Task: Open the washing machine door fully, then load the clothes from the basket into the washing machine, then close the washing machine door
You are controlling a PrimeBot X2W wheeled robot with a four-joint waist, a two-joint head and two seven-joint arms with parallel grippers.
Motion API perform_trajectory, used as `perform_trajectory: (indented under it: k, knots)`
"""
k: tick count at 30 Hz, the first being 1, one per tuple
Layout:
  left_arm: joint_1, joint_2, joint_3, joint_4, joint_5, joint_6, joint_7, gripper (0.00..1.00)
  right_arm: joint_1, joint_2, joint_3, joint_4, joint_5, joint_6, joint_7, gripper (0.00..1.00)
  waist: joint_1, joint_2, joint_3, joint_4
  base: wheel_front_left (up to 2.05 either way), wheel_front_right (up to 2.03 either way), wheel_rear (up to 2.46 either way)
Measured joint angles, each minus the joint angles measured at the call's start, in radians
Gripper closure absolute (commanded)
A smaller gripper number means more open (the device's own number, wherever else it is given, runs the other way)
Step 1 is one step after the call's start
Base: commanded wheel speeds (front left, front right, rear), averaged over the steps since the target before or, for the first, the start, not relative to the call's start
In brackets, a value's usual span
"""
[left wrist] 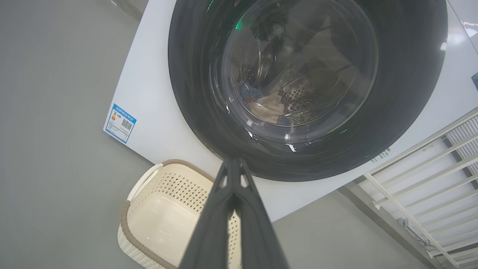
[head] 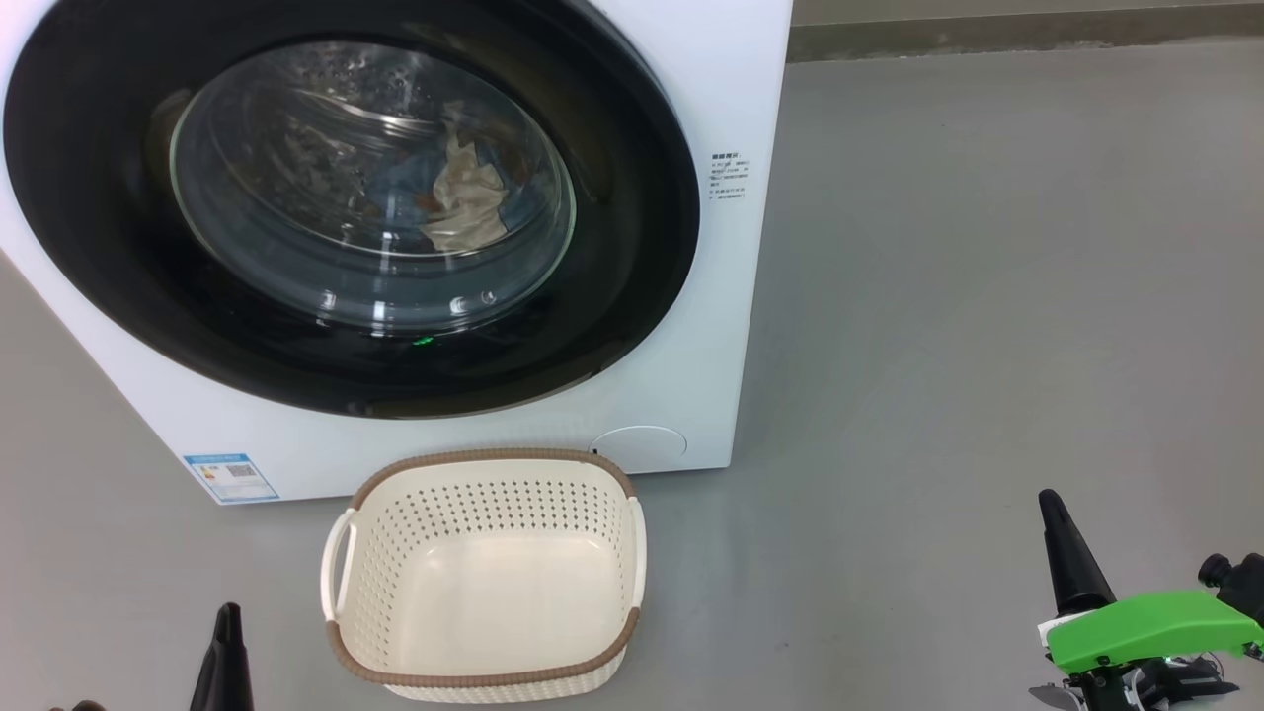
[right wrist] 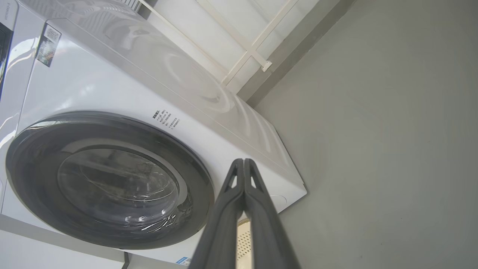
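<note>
**A:** Where are the clothes?

**B:** Look through the glass of the washing machine door (head: 326, 197). Your clothes (head: 462, 197) lie bunched low in the drum, a cream piece over blue ones. The basket (head: 474, 513) stands on the floor (head: 938, 296), just beside the lower front edge of the washing machine (head: 711, 79) and under the door. Its bottom is bare.

**A:** Why is the basket parked there?

**B:** I'd judge you set it close under the opening so each carry from basket to drum is short. With nothing in it, it has no more to give.

**A:** And the door?

**B:** Its black ring sits flush against the white front as far as you can see, so it reads as closed. That fits, since the load is inside and a shut door holds it in.

**A:** What about the grippers?

**B:** Your left gripper (left wrist: 234, 162) has its two fingers clenched tip to tip with nothing between them. It is low at the basket's left side, apart from it, and points toward the door's lower rim. Your right gripper (right wrist: 243, 161) is pressed shut the same way and holds nothing. It is well apart from the machine, over the floor on the right. Neither touches door, basket or cloth.

**A:** So how far along is this?

**B:** By my reading all three steps look done. Whether the latch caught, you cannot tell from here.
</note>
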Motion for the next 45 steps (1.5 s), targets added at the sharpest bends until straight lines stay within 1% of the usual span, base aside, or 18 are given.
perform_trajectory:
  k: [2, 45]
  knots:
    - [0.000, -0.001, 0.000, 0.000, -0.009, 0.000, 0.003, 1.00, 0.000, 0.001, -0.001, 0.000, 0.007, 0.000, 0.002, 1.00, 0.0000, 0.0000, 0.000, 0.000, 0.00, 0.00, 0.00]
    - [-0.041, -0.023, -0.002, -0.013, -0.495, 0.000, 0.126, 1.00, -0.004, 0.036, -0.077, -0.023, 0.392, 0.000, 0.128, 1.00, -0.0001, 0.0000, -0.008, 0.013, 0.00, 0.00, 0.00]
